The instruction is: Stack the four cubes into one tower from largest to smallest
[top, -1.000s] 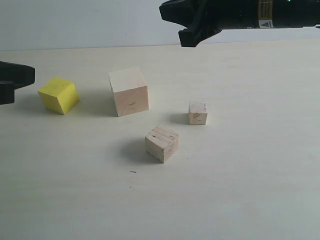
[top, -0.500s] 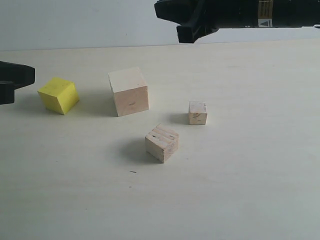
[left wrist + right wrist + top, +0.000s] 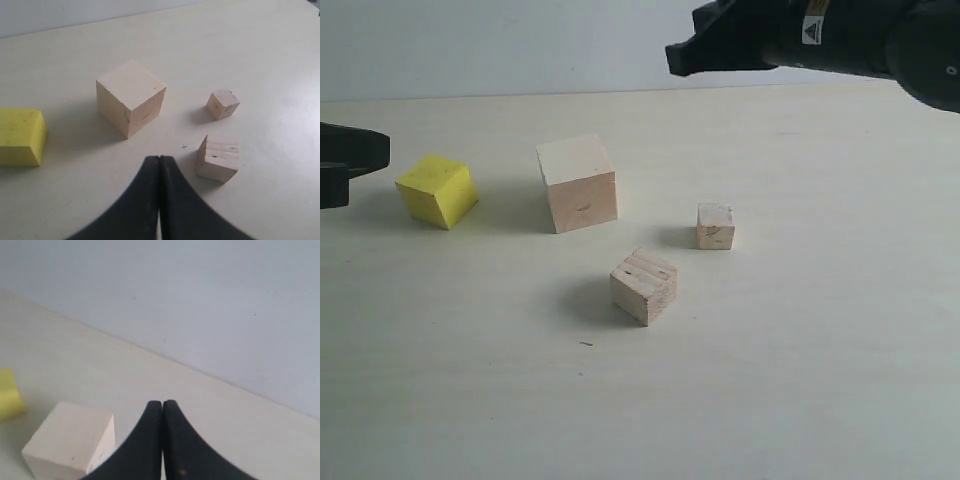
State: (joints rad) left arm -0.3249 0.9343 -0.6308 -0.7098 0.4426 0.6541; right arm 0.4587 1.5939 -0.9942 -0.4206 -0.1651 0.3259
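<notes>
In the exterior view the four cubes each sat singly on the pale counter [image 3: 800, 340], none touching another. The large pale wooden cube [image 3: 578, 185] stood left of centre in the upper half of the frame. The yellow cube [image 3: 438, 190] sat well apart from it near the left edge, turned corner-on. The small pale wooden cube [image 3: 715, 226] was right of centre. The grain-lined wooden cube [image 3: 644, 286] lay lower in the frame between those two wooden ones, near the middle, with a corner facing the camera. The right pincer [image 3: 675, 57] hung at the top of the frame, right of centre, above the counter and clear of every cube. Its wrist view showed the two black fingers pressed together with nothing between them, the large cube at lower left and a sliver of the yellow one at the left edge. The left pincer [image 3: 159, 159] was a dark shape at the exterior view's left edge, near the yellow cube but apart from it. Its own view showed its fingers meeting in a thin seam at bottom centre, gripping nothing.
</notes>
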